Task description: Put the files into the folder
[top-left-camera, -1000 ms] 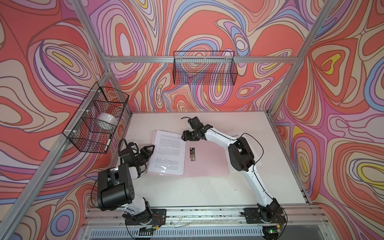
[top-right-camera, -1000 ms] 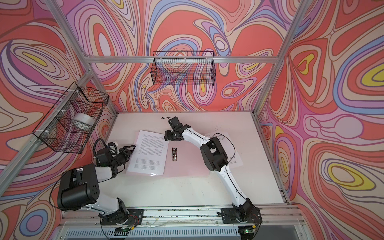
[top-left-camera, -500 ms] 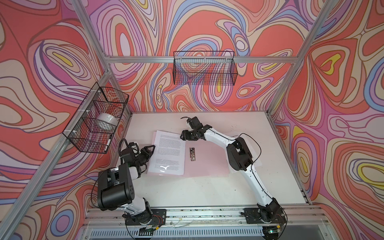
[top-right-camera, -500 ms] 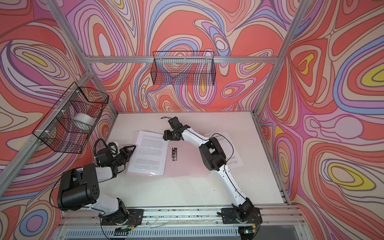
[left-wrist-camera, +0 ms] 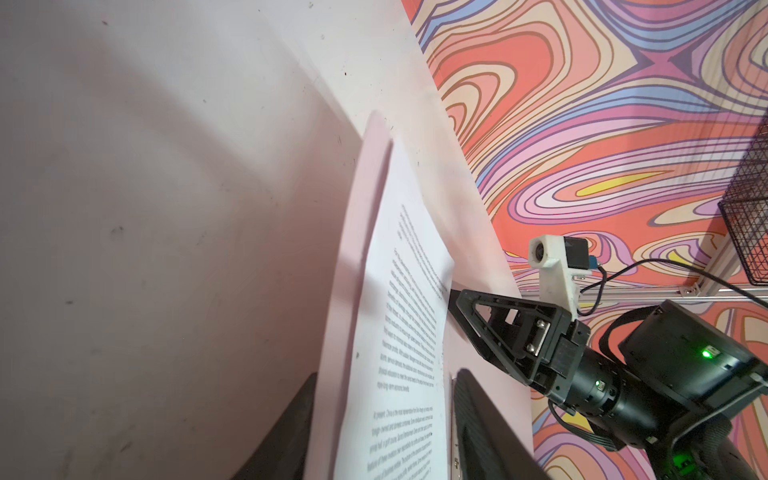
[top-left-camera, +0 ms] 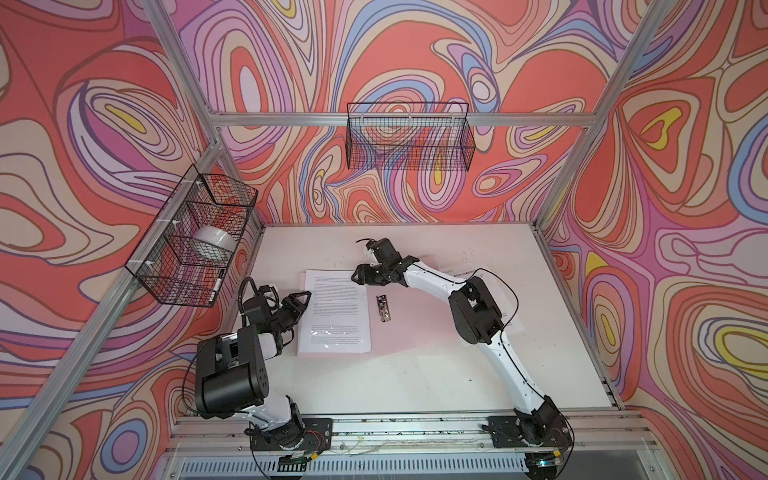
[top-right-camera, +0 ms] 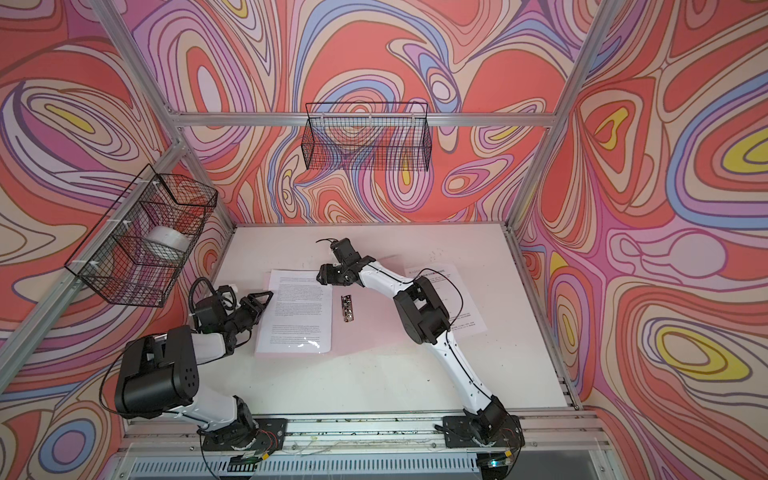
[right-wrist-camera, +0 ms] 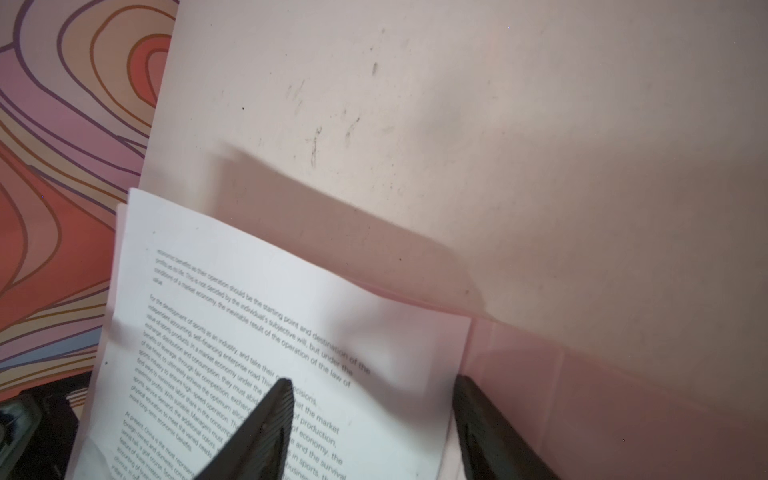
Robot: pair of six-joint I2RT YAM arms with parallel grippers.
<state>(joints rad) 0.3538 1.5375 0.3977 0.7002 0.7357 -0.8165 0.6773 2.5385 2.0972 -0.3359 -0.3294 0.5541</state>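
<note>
Since a second ago, your right claw has crept leftward to the far right corner of the white printed paper sheet, its jaws a touch narrower yet plainly apart. In the right wrist view one finger hangs over the text and the other sits over the thin pale-pink folder, just past the sheet's edge. That sheet lies on the open folder's tilted-up left half, beside the small metal clip at the spine. Your left claw has not shifted; it sits open at the sheet's left edge. A second printed sheet lies partly under your right arm on the white table.
</note>
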